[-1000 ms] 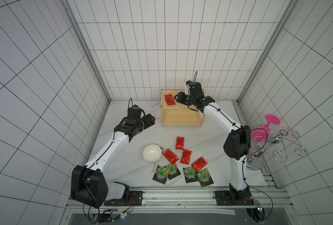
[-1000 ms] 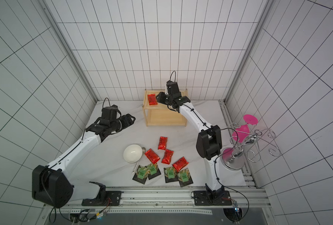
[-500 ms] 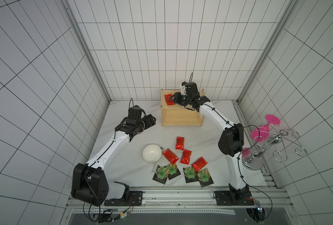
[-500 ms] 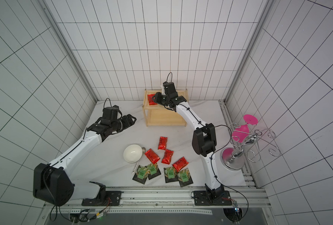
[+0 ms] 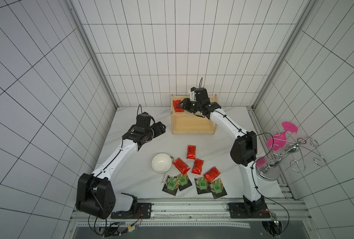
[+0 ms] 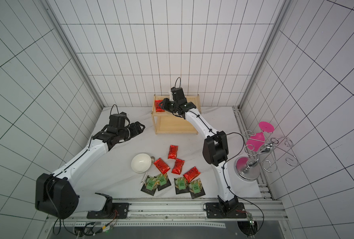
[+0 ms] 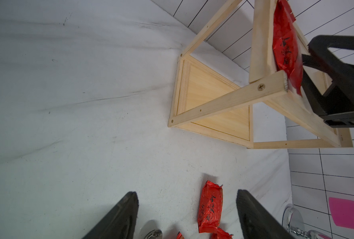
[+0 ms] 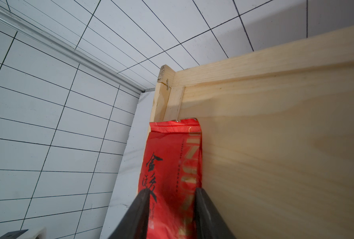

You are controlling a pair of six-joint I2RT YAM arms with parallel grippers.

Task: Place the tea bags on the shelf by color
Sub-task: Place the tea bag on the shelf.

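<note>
- White-tiled cell, marble table (image 5: 130,178); wood shelf (image 5: 192,127) by back wall.
- Four red sachets (image 5: 191,152) and four black packets (image 5: 201,184) lie on table; fifth red sachet (image 5: 175,106) on shelf's top tier, at a corner.
- R wrist view only: right gripper (image 8: 172,196) narrow, fingers flanking that sachet; grip unclear.
- Left gripper (image 7: 186,198) wide, empty, over table.
- Vs 1 s ago: right gripper has slid across top tier to sachet.

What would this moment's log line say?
right claw: astride red tea bag on shelf top, grip unclear | left claw: open, empty
</note>
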